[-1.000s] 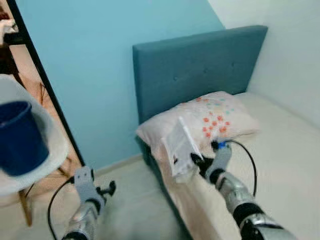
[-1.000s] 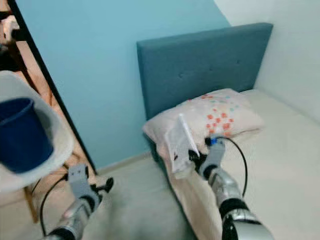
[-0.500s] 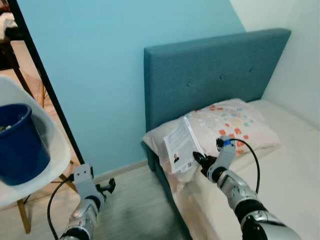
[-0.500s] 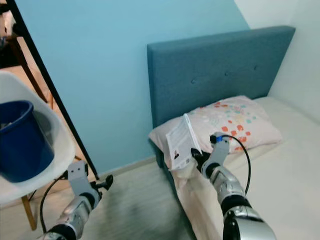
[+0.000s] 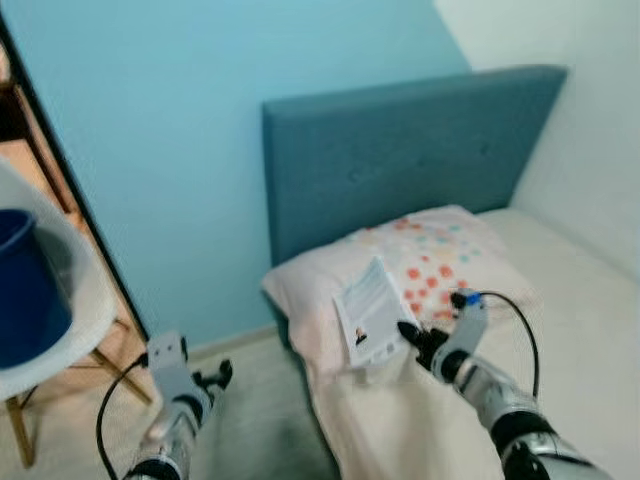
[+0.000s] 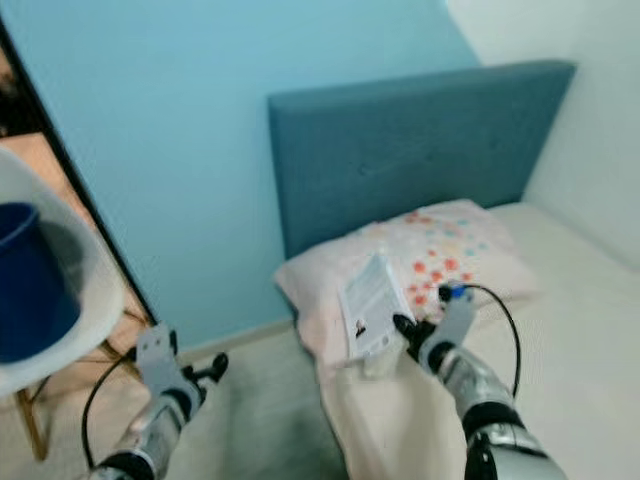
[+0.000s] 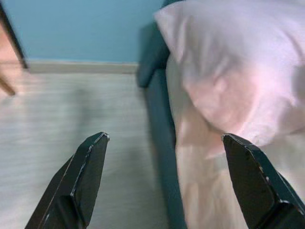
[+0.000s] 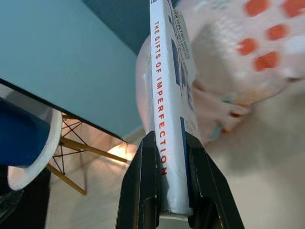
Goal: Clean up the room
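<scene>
Book: white paperback, held above the left side of the bed near its head end, just in front of the pillow. Carried clear of the bedding, most likely so it can be taken elsewhere to tidy the room; destination not evident.

Items, left to right:

1. Blue bucket: seated in a white chair at far left, beside a dark doorway frame. Possibly a collecting bin, though that is a guess.

2. Left gripper: low over the pale floor, left of the bed. Fingers spread wide with nothing between them; the left wrist view looks past them to the bed edge and the pillow overhang. The arm appears idle, kept out of the way of the carrying arm.

3. Bed: cream sheet, teal headboard against the light blue wall.

4. Pillow: pale with orange and teal spots, lying at the head of the bed against the headboard.

5. Right gripper: over the bed's left side near the head end, clamped on the book's bottom edge. In the right wrist view the two fingers pinch the closed volume by its covers, spine facing the camera, red title lettering legible. The grip at the base keeps the pages closed and the book upright, tilted slightly left.
</scene>
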